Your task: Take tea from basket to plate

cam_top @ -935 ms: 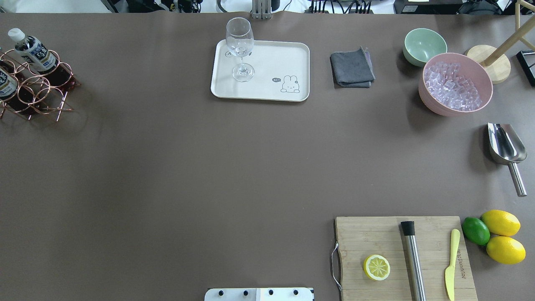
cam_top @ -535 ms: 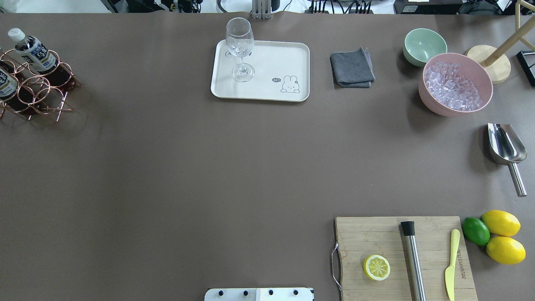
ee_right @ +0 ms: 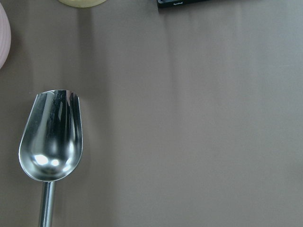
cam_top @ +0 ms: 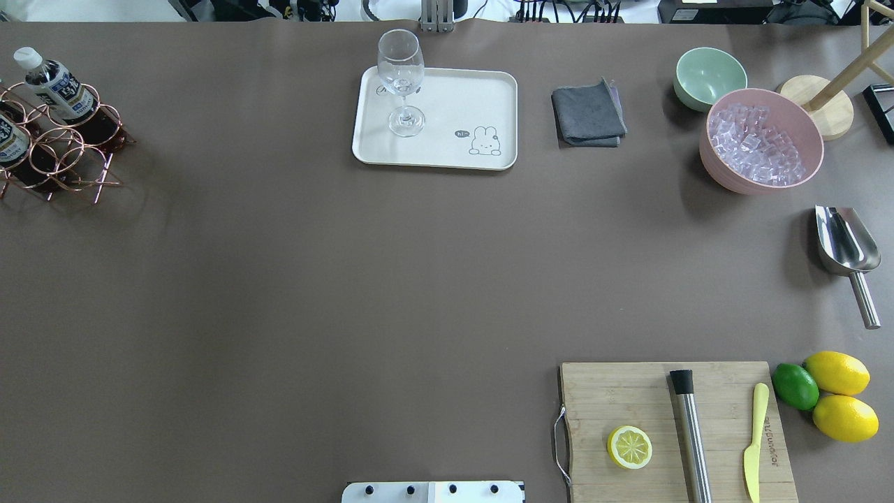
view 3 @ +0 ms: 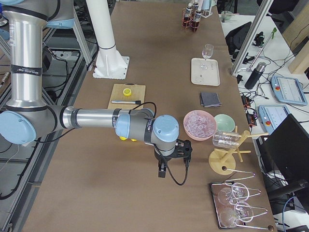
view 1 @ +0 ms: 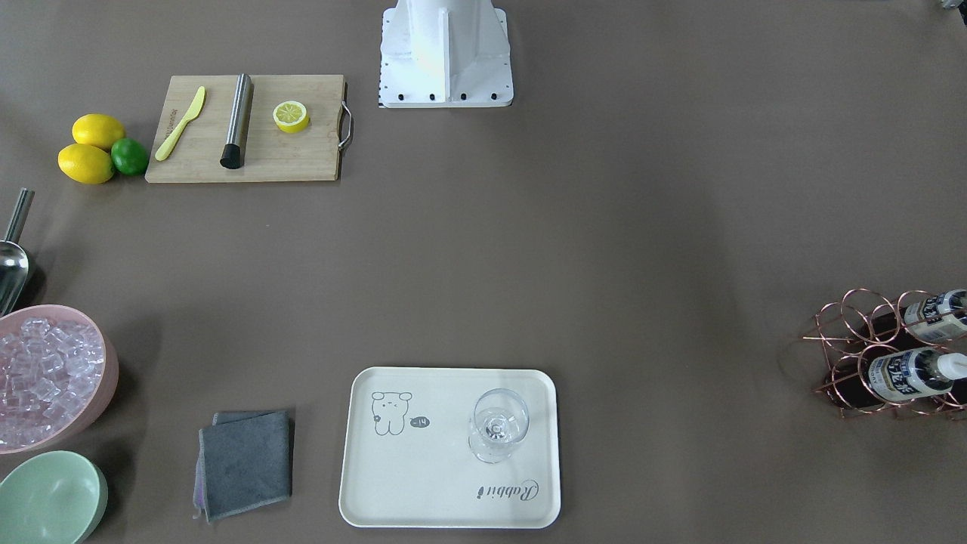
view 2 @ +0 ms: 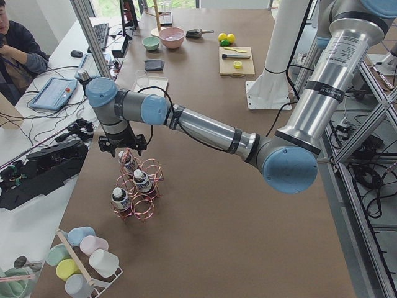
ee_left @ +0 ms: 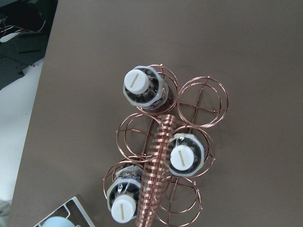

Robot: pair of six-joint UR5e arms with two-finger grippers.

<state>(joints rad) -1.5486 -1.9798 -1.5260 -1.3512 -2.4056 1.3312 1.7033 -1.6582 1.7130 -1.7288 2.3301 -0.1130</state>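
Observation:
The copper wire basket (cam_top: 66, 150) stands at the table's far left edge and holds three tea bottles (ee_left: 137, 82) (ee_left: 182, 157) (ee_left: 122, 209) with white caps. In the left wrist view I look straight down on them and on the coiled handle (ee_left: 158, 161), and no fingers show. In the exterior left view my left gripper (view 2: 124, 151) hangs just above the farthest bottle (view 2: 128, 162); it is open. The cream plate (cam_top: 454, 98) lies at the far middle with a wine glass (cam_top: 401, 77) on it. My right gripper (view 3: 162, 172) hovers low over the table by the metal scoop (ee_right: 51, 137); it is open.
A grey cloth (cam_top: 588, 113), a green bowl (cam_top: 709, 77) and a pink ice bowl (cam_top: 761, 140) sit right of the plate. A cutting board (cam_top: 674, 426) with a lemon half, a muddler and a knife lies near right, with lemons and a lime beside it. A person (view 2: 18, 49) sits beyond the table.

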